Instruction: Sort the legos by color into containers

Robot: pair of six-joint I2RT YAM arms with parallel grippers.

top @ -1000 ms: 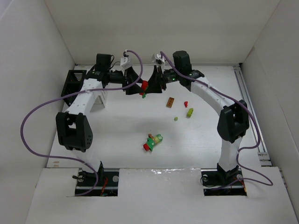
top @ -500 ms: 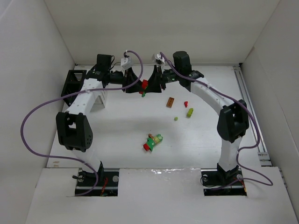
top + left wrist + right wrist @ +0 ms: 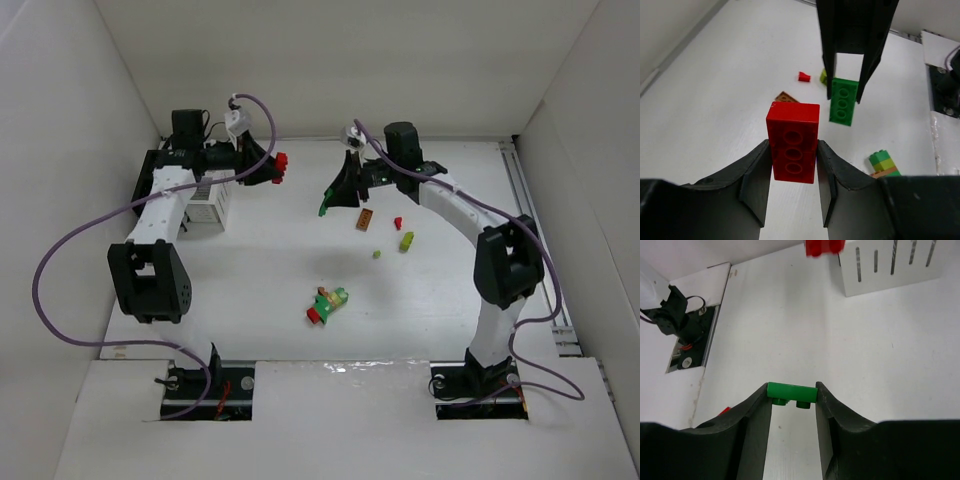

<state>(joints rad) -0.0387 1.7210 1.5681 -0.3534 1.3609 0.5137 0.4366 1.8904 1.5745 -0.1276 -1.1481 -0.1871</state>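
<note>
The left gripper (image 3: 792, 150) clamps a red brick (image 3: 792, 142) above the table near the white bin (image 3: 212, 205), its long axis running across the fingers. The right gripper (image 3: 791, 390) pinches a green brick (image 3: 791, 392) over mid-table, lengthwise and jutting past the fingertips.

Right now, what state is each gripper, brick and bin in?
left gripper: shut on red brick, raised.
red brick: clamped, aloft.
right gripper: shut on green brick, raised.
green brick: clamped, aloft, apart from the red one.
brick cluster: joined, lying loose.
orange brick: lying flat, loose.
white bin: upright, contents hidden.
black bin: upright, largely hidden.
</note>
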